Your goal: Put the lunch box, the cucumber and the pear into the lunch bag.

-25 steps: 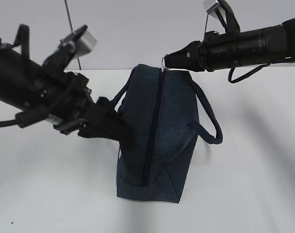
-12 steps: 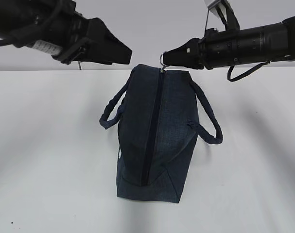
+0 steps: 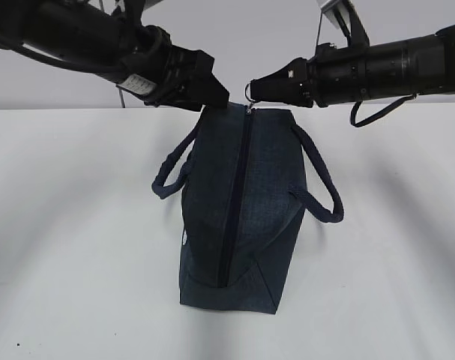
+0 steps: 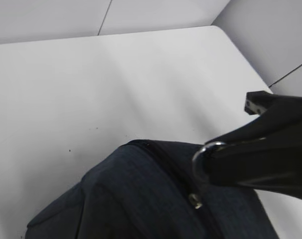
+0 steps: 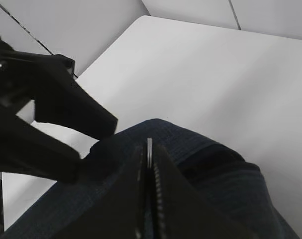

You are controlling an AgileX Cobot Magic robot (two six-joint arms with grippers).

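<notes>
Exterior view: I am pinching the ring pull (image 3: 252, 91) at the far end of the zipped lunch bag (image 3: 242, 202).

My right gripper (image 3: 254, 91) is clamping shut on that metal ring; my left gripper (image 3: 216, 97) is hanging at the bag's far top corner, jaws looking part-open, nothing visibly held. Bag is sitting mid-table (image 3: 70, 247), zip (image 3: 234, 202) closed. Lunch box, cucumber and pear are not showing. Judging this as the unzip step; next I am needing the left to brace the fabric while the right draws the pull along.
</notes>
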